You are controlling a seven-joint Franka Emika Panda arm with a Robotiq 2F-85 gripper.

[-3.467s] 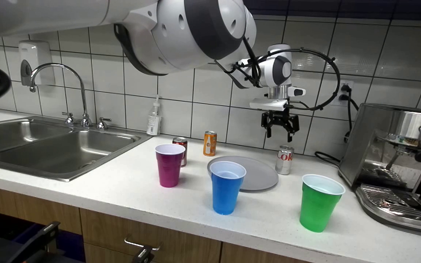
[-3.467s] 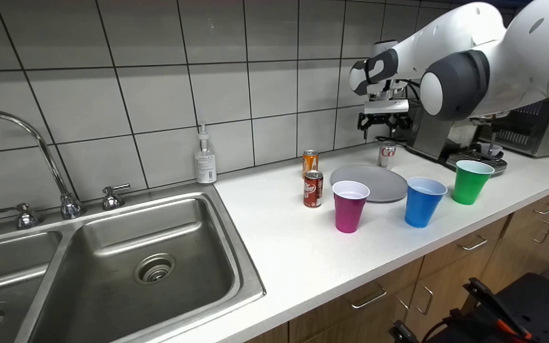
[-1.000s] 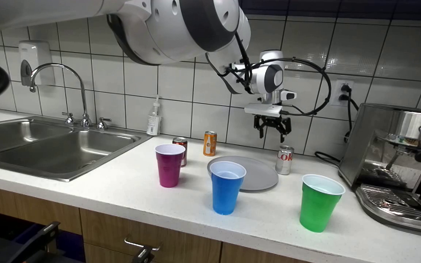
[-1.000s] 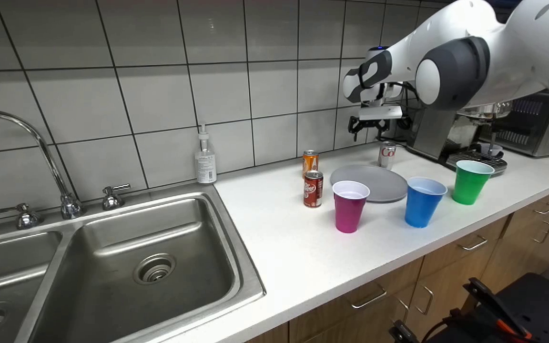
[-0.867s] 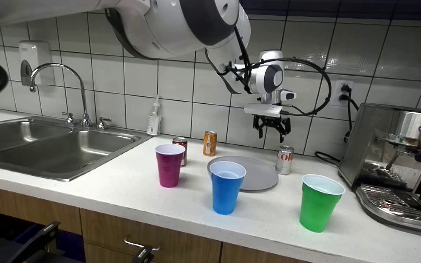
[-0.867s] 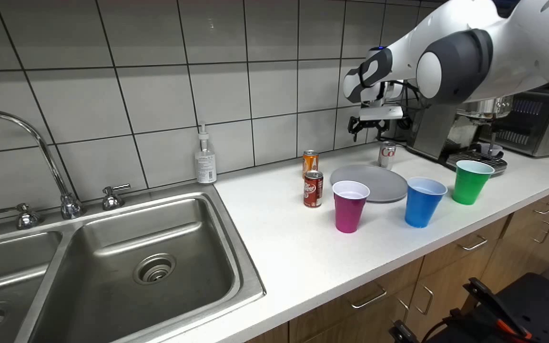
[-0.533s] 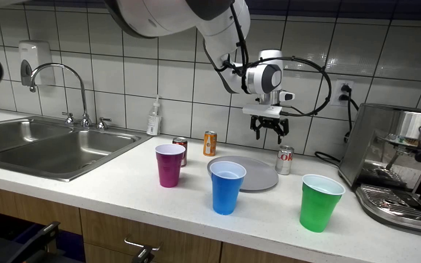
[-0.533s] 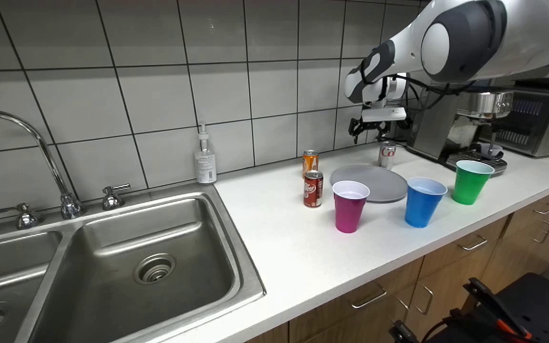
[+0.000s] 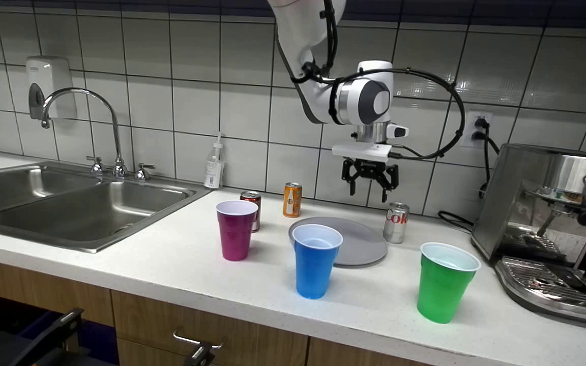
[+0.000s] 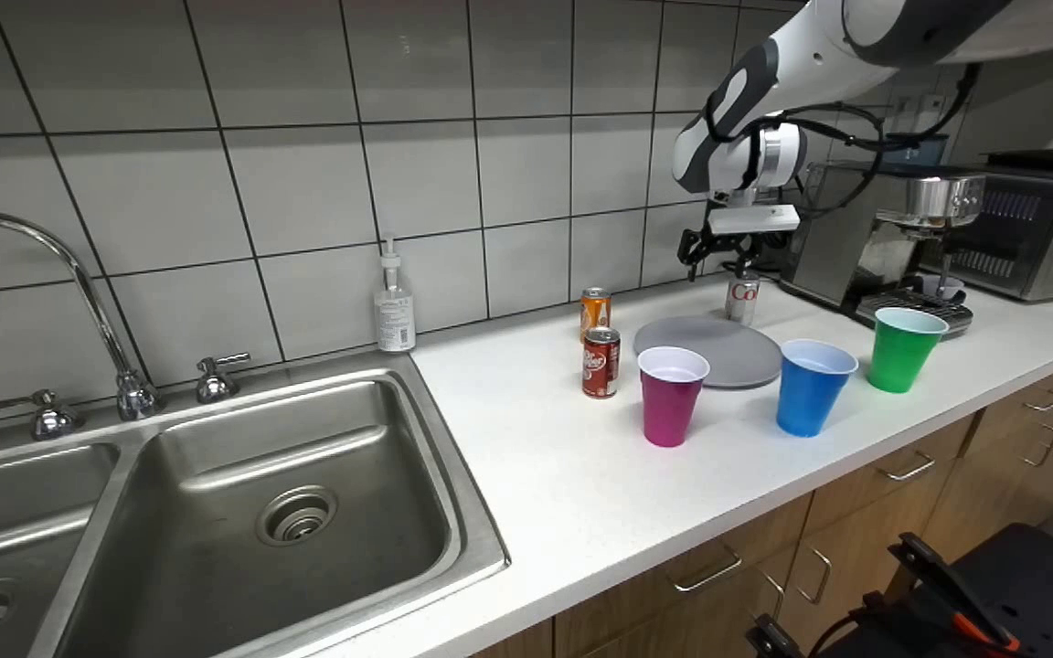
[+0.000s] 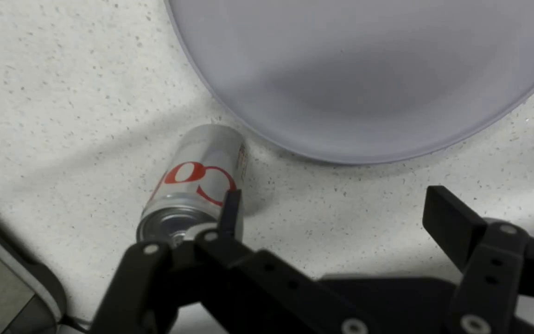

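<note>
Gripper [image 11: 333,195]: jaws parted, empty. Below it: silver can [image 11: 197,181], off-centre; grey plate [image 11: 364,60]. Apparent step: positioning; gripping would need realignment, descent.

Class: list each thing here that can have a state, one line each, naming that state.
Pincer: open, holding nothing
Silver can: upright; whether opened, unclear
Gray plate: lying flat
Orange can: upright
Red can: upright
Purple cup: upright
Blue cup: upright
Green cup: upright
Soap bottle: upright
Faucet: no water running
Black plugs: in the outlet
Wooden drawers: shut
Espresso machine: power unclear
</note>
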